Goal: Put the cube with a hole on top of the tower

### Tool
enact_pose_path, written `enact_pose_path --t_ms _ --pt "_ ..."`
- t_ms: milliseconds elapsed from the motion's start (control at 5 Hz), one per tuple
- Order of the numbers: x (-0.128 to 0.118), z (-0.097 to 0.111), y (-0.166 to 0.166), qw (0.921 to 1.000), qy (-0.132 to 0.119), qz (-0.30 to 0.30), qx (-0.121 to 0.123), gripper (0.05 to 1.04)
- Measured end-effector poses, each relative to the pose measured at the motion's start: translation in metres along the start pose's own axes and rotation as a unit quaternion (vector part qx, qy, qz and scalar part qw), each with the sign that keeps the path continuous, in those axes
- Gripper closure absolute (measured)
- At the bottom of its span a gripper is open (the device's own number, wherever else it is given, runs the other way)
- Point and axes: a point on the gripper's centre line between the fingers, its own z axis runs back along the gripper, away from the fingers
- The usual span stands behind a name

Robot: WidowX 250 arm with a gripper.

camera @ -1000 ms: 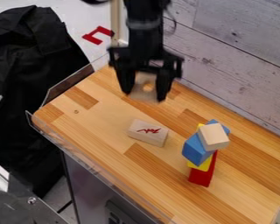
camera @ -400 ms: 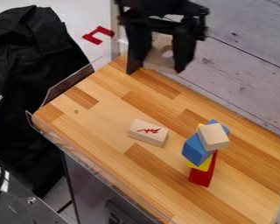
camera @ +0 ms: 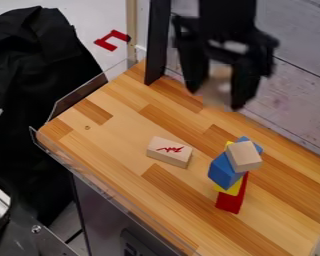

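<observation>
A light wooden table is running diagonally across the view, with a grey plank wall rising behind it on the right and a pale floor showing at upper left.

The black gripper is hanging in front of the wall, in the upper part of the view, right of centre. It is pointing down, and its two fingers are standing somewhat apart with the cube between them. The pale cube is being held above the table, up and slightly left of the tower; its hole is looking too blurred to make out clearly.

Just left of the gripper, a dark upright bar is standing by the table's back corner.

Below the gripper, a pale block with a red scribble is lying flat near the middle of the table.

To the right of that block, the tower is standing. A red block is forming its base, with a yellow block above, then a blue block set at an angle, and a light wooden block on top. More blue and yellow are peeking out behind the top block.

Beyond the table on the left, a large black garment is hanging, and between it and the wall a red angular shape is showing against the floor.
</observation>
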Motion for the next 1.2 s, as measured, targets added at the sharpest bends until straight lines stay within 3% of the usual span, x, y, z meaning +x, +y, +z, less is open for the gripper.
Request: enact_pose_path --t_ms 200,400,1200 --pt "-0.003 -0.013 -0.009 0.9994 0.023 -0.013 0.021 0.285" --pt "-0.003 -0.026 -0.013 0.9985 0.044 -0.019 0.026 0.285" --pt "0.000 -0.050 -0.020 0.9947 0.080 -0.029 0.058 0.285"
